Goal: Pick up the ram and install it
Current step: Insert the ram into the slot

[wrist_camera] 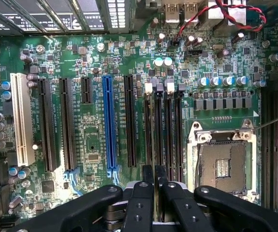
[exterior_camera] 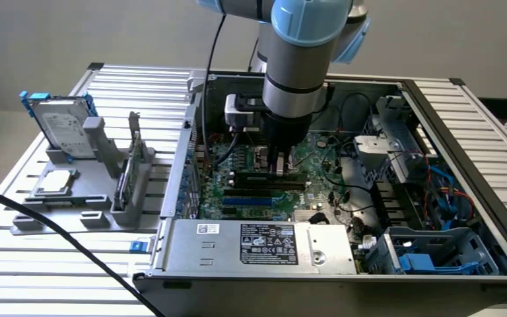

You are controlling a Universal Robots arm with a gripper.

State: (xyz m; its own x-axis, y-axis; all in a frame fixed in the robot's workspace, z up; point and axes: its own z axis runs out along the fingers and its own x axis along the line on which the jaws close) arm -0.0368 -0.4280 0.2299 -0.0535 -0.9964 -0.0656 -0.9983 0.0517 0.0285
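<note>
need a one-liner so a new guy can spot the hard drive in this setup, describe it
On the slatted table, to the exterior view's left of the open computer case, sits a grey fixture. The hard drive stands on edge at its far corner. It is silver with a white label and a blue frame, unlike the square processor chip lying flat in front.

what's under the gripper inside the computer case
The gripper hangs over the green motherboard, at its black memory slots, fingers nearly closed on the ram. Its fingers are over the middle of the slots.
</note>
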